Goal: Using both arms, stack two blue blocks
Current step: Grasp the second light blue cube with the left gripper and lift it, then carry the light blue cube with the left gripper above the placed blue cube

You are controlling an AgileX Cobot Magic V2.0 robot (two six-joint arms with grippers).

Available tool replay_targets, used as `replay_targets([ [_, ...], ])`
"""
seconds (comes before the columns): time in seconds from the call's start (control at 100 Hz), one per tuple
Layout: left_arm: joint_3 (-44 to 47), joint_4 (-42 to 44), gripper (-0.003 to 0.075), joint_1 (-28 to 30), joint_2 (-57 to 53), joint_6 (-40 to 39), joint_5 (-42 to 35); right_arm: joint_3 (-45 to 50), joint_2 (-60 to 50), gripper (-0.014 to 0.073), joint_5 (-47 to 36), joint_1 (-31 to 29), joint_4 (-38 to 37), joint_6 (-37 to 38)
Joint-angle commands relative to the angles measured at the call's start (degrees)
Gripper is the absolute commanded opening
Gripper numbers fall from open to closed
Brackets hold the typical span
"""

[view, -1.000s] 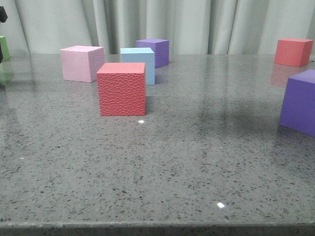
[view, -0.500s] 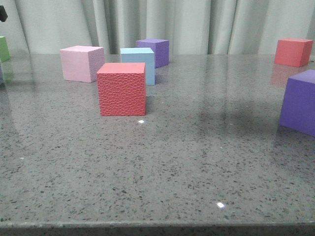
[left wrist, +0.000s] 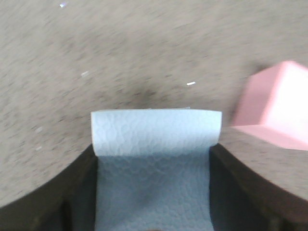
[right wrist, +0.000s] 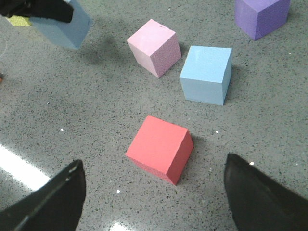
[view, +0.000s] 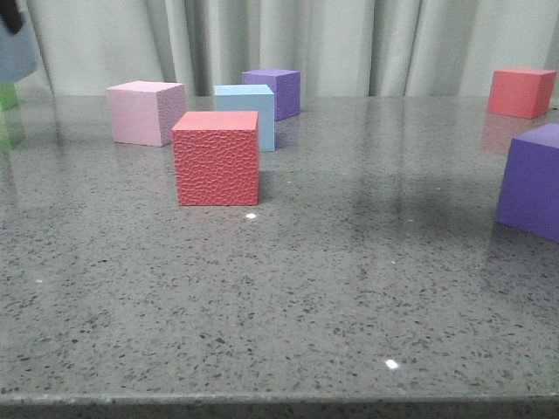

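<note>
One blue block (view: 245,97) rests on the table behind the red textured cube (view: 216,159); the right wrist view shows this block (right wrist: 206,74) beside the pink cube (right wrist: 155,47). My left gripper (left wrist: 153,159) is shut on the other blue block (left wrist: 154,139), which hangs above the table at the far left edge of the front view (view: 16,54). That held block (right wrist: 65,26) also shows in the right wrist view, under the left gripper's black fingers (right wrist: 41,9). My right gripper (right wrist: 156,195) stands open above the table, close to the red cube (right wrist: 160,148), with nothing between its fingers.
A pink cube (view: 144,112) and a purple cube (view: 275,92) flank the resting blue block. A green cube (view: 7,96) sits at the far left. A second red cube (view: 520,92) and a large purple cube (view: 533,179) are on the right. A curtain hangs behind.
The left gripper has lifted its blue block upward at the far left of the front view. The cubes on the table have not moved.
</note>
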Motion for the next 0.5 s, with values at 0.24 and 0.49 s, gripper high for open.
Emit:
replay_targets([
  [0.24, -8.08, -1.62, 0.016, -10.43, -1.93, -6.55, -2.65, -1.39, -1.93, 0.0589, -4.11, -0.09, -1.0, -0.72],
  [0.49, -13.59, -2.6, 0.016, -16.13, 2.24, -10.11, -2.78, -1.4, -1.93, 0.0589, -4.06, -0.09, -1.0, -0.72],
])
